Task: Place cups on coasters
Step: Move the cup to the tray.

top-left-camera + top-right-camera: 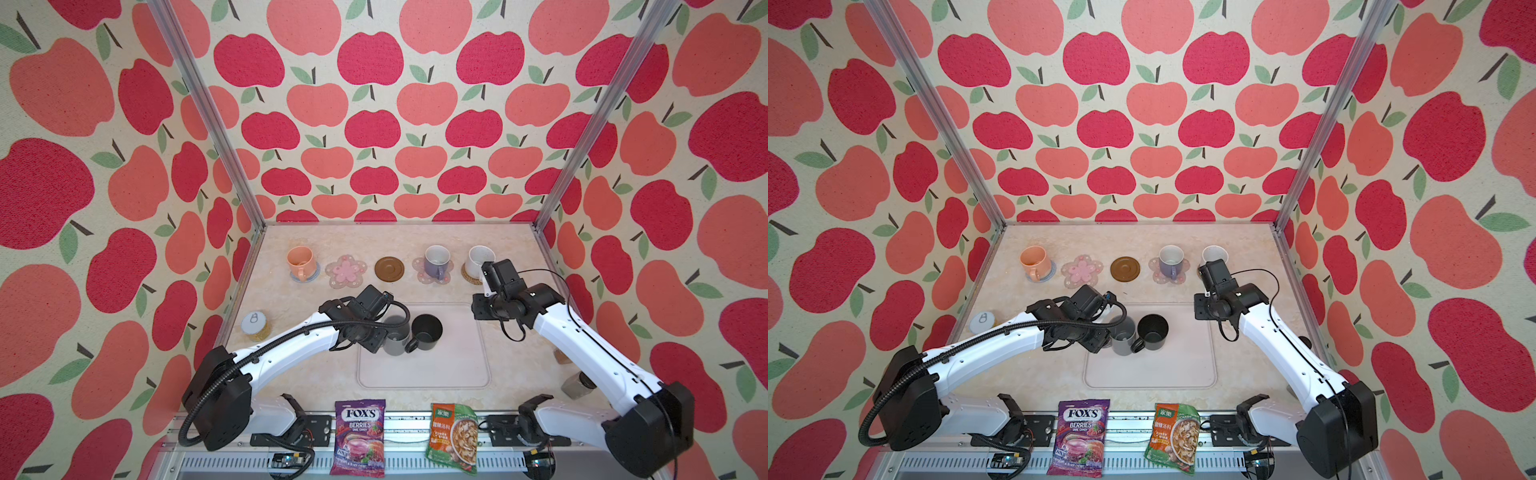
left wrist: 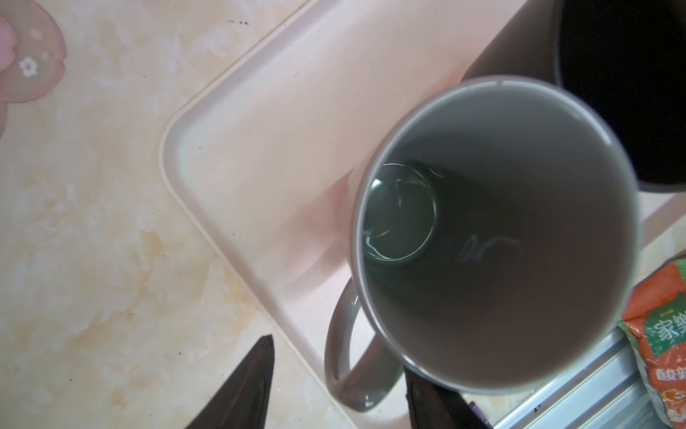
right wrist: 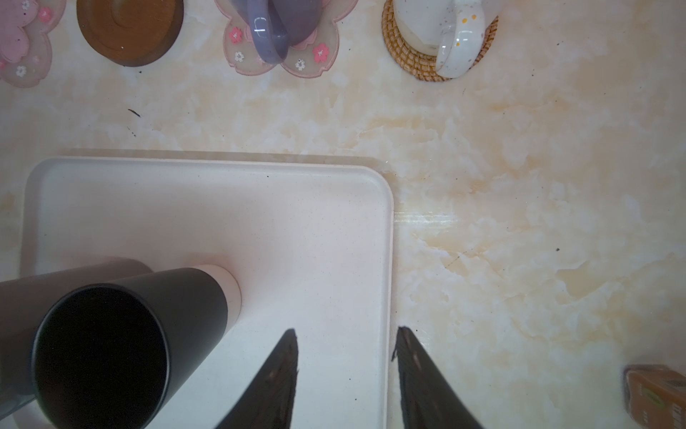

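K: Snack bags up front, candy bag and soup packet, not task items. Where's the action?
M: left gripper, at the grey mug on the tray. Mug is upright, long axis vertical, handle pointing back toward the left arm. Left arm is clearly the nearer one.
K: Gripped?
M: No. Left wrist view has the handle between the two fingers, a gap on one side, jaws apart. Both top views hide that under the wrist.
K: right gripper?
M: Jaws apart, nothing between, hanging over the tray's far right corner. black mug is off to its side, just beside the grey one, handle turned toward it. Touching or not, can't tell.
K: Coasters?
M: Three are filled: peach mug, lavender mug, speckled white mug. Free ones are the pink flower coaster and brown disc, both beyond the tray toward the back wall.
K: Next?
M: My guess is close on the handle, lift straight up, carry away from the arm to the flower coaster. The risk is snagging the black mug's handle.
K: Other view differences?
M: Right wrist view shows the rattan coaster under the white mug. From above the right wrist partly covers it.
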Action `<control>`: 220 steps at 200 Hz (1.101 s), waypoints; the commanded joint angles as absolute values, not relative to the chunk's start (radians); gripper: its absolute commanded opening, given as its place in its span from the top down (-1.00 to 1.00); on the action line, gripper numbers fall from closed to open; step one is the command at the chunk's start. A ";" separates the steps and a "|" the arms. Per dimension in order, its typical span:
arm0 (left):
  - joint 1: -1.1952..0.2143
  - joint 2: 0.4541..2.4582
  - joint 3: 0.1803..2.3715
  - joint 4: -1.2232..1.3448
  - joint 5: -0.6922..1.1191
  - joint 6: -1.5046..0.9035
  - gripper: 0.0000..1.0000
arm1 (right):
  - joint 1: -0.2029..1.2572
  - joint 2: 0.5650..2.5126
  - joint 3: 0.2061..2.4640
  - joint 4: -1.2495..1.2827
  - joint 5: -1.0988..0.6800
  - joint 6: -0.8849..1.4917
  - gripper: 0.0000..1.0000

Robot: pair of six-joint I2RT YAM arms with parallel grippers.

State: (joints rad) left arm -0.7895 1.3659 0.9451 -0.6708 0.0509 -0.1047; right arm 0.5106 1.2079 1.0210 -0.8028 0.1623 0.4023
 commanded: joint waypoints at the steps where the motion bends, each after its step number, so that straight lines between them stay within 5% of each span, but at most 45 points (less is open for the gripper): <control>1: -0.787 1.393 0.939 -0.610 0.113 -0.098 -0.16 | 0.515 1.201 1.041 -0.828 0.159 0.407 0.07; 103: -0.863 1.433 0.944 -0.586 0.179 -0.176 -0.07 | 0.515 1.216 1.043 -0.822 0.149 0.413 0.07; 220: -0.883 1.525 0.983 -0.590 0.023 -0.299 0.01 | 0.515 1.201 1.026 -0.823 0.155 0.414 0.06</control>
State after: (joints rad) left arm -0.8822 1.5120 0.9493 -0.5873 0.0769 -0.2478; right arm 0.5106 1.2110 1.0283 -0.8032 0.1555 0.4023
